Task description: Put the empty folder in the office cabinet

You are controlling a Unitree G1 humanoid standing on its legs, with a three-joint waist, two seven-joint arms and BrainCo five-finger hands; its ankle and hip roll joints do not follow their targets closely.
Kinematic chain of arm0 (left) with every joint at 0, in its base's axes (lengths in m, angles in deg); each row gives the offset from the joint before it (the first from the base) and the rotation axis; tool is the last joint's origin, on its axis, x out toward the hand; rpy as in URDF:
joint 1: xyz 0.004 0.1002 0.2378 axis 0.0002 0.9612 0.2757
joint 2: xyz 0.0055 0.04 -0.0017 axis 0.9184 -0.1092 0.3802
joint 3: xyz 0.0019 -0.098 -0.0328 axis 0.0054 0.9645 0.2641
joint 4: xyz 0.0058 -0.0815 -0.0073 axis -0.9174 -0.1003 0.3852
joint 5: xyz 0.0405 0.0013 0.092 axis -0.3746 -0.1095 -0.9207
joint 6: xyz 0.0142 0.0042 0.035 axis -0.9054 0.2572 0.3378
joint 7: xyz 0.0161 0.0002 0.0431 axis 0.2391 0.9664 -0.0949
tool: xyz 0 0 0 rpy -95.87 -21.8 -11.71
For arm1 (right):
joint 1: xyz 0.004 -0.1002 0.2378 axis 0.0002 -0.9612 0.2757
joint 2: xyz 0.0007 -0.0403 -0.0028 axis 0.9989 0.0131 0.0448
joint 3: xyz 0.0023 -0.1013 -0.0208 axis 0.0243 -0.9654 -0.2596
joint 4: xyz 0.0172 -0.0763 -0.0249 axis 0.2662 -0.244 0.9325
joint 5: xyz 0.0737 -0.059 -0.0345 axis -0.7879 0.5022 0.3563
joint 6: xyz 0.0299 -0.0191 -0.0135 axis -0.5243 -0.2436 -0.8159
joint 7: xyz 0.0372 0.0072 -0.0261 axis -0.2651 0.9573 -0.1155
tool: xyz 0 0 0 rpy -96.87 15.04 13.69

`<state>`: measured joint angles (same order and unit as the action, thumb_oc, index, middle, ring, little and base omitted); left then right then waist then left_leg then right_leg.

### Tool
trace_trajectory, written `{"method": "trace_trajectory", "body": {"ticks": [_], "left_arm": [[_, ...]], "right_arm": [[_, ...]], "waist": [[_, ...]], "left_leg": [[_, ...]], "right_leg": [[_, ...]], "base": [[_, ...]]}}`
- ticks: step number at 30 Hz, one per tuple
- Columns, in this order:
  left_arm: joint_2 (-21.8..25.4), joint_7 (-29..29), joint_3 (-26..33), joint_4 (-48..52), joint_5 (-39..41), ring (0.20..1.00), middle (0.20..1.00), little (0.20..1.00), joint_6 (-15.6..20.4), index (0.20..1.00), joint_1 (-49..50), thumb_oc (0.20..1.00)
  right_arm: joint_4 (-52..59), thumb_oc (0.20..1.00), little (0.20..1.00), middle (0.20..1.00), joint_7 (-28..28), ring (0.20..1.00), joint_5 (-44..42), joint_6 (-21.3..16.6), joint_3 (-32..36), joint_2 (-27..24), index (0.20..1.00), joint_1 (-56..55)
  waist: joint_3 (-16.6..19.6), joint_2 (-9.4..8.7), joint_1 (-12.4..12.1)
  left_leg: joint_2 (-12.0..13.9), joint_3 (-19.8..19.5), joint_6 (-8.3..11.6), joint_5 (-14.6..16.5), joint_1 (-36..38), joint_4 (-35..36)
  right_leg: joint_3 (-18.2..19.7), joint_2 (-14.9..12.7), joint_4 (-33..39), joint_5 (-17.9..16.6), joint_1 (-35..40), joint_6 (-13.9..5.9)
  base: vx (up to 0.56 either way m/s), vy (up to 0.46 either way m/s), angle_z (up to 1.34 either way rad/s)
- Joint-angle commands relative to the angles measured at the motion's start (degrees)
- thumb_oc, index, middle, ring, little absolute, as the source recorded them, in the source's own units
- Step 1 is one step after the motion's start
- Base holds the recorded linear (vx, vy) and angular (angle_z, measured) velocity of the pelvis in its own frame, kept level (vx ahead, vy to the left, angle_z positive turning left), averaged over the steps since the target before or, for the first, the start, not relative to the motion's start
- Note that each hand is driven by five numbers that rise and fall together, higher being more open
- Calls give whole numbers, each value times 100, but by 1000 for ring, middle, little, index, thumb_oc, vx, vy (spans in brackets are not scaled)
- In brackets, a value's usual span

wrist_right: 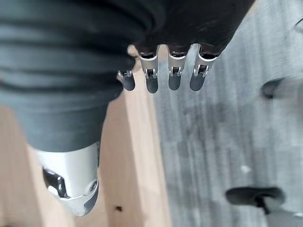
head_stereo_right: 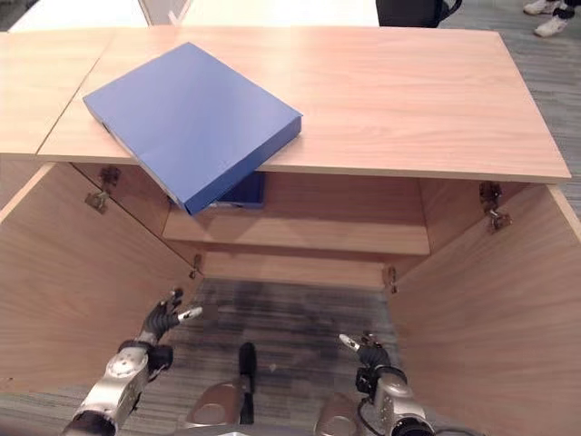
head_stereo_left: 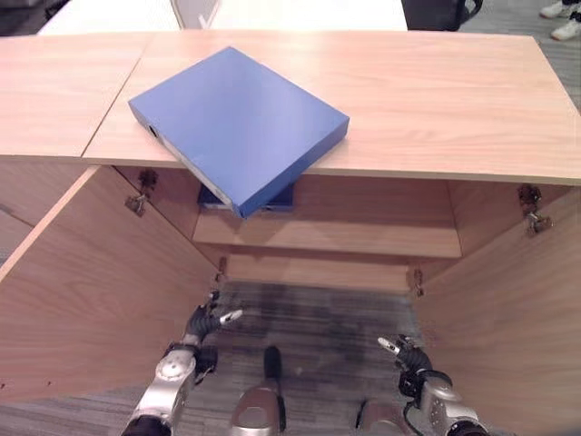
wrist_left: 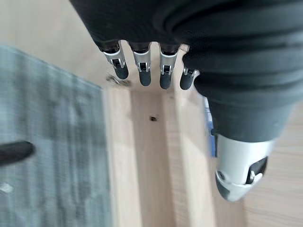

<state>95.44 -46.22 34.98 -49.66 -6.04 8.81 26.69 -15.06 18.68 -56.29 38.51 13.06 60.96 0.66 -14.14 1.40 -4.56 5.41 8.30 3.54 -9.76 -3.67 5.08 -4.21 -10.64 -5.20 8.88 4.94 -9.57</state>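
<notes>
A blue folder (head_stereo_left: 241,123) lies flat on the wooden cabinet top (head_stereo_left: 436,100), turned at an angle, with one corner hanging past the front edge. Both cabinet doors stand open. My left hand (head_stereo_left: 204,322) hovers low by the left door (head_stereo_left: 100,272), far below the folder, fingers (wrist_left: 142,71) straight and holding nothing. My right hand (head_stereo_left: 408,359) is low beside the right door (head_stereo_left: 508,300), its fingers (wrist_right: 161,78) relaxed and empty too.
Another blue item (head_stereo_left: 281,198) sits on the inner shelf (head_stereo_left: 363,238) at the left, partly hidden by the folder's overhanging corner. Grey carpet (head_stereo_left: 318,318) lies between the doors. A person's shoes (head_stereo_left: 563,18) show at the far right behind the cabinet.
</notes>
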Motion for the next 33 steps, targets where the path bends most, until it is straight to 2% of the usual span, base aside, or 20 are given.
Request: {"method": "trace_trajectory", "body": {"ticks": [1,3,7,9,11,12,13,15,18,19,22,24,33], "left_arm": [[-49,51,141,80,23,1000,1000,1000,252,1000,-255,1000],[-70,56,142,65,47,1000,1000,1000,254,1000,-246,1000],[-172,24,31,69,69,1000,1000,1000,221,1000,-289,1000],[-181,39,6,54,69,1000,1000,1000,241,1000,-350,1000],[-211,40,-10,71,72,1000,1000,1000,247,1000,-368,1000],[-233,29,-5,87,55,1000,1000,1000,262,1000,-349,1000],[-235,29,-4,88,55,1000,1000,1000,262,1000,-352,1000],[-254,5,-5,89,70,1000,1000,1000,259,1000,-300,1000],[-276,15,6,78,88,1000,1000,1000,246,1000,-261,1000],[-298,4,-21,100,76,1000,1000,1000,202,1000,-256,1000],[-288,-1,-60,91,9,1000,1000,1000,222,1000,-252,1000],[-245,-24,-82,103,-44,1000,1000,1000,249,1000,-235,1000],[-152,-49,17,141,-115,1000,1000,1000,246,1000,-170,1000]], "right_arm": [[301,1000,1000,1000,19,1000,-3,-96,30,-214,1000,-199],[347,1000,1000,1000,18,1000,-26,-113,59,-262,1000,-232],[307,1000,1000,1000,-88,1000,-142,-159,245,-511,1000,-250],[280,1000,1000,1000,-114,1000,-189,-190,260,-558,1000,-206],[256,1000,1000,1000,-126,1000,-186,-180,255,-595,1000,-195],[264,1000,1000,1000,-100,1000,-213,-186,257,-608,1000,-178],[264,1000,1000,1000,-100,1000,-213,-186,259,-609,1000,-174],[237,1000,1000,1000,-59,1000,-251,-199,275,-589,1000,-153],[227,1000,1000,1000,-57,1000,-288,-207,287,-561,1000,-164],[208,1000,1000,1000,-74,1000,-347,-184,312,-521,1000,-211],[189,1000,1000,1000,-78,1000,-408,-203,328,-461,1000,-196],[208,1000,1000,1000,-53,1000,-449,-197,328,-372,1000,-220],[174,1000,1000,1000,-33,1000,-369,-136,280,-199,1000,-240]], "waist": [[132,-32,51],[107,-17,71],[-121,94,143],[-178,103,160],[-187,81,220],[-177,14,291],[-168,20,291],[-87,-11,371],[-55,11,459],[54,132,571],[195,199,591],[261,154,581],[317,1,495]], "left_leg": [[288,-245,205,647,-11,-591],[363,-275,270,562,-44,-593],[564,-570,570,4,-481,-681],[529,-645,609,-6,-594,-749],[503,-693,574,162,-577,-889],[442,-756,560,551,-361,-1222],[446,-759,558,534,-383,-1220],[403,-987,553,820,-51,-1528],[474,-1000,544,974,140,-1599],[629,-645,504,1016,433,-1180],[543,-463,472,1059,655,-631],[429,-400,430,1083,798,-420],[205,-342,268,1162,947,-190]], "right_leg": [[-12,112,95,-153,111,83],[-28,172,204,-132,165,134],[-164,452,402,-5,304,362],[-203,454,362,-16,256,397],[-252,418,281,-51,112,426],[-265,311,184,-120,-62,459],[-266,317,193,-143,-79,458],[-298,257,121,-228,-256,491],[-342,251,54,-220,-338,486],[-415,279,63,-245,-351,446],[-451,275,222,-391,-297,348],[-460,218,405,-542,-202,260],[-400,14,509,-726,-159,64]], "base": [[-96,-217,-14],[-86,-181,0],[-139,-177,21],[-159,-61,34],[-245,-30,21],[-220,-6,5],[-190,6,-2],[-111,23,-3],[-61,76,23],[7,167,39],[34,131,28],[54,121,-3],[23,94,-3]]}}
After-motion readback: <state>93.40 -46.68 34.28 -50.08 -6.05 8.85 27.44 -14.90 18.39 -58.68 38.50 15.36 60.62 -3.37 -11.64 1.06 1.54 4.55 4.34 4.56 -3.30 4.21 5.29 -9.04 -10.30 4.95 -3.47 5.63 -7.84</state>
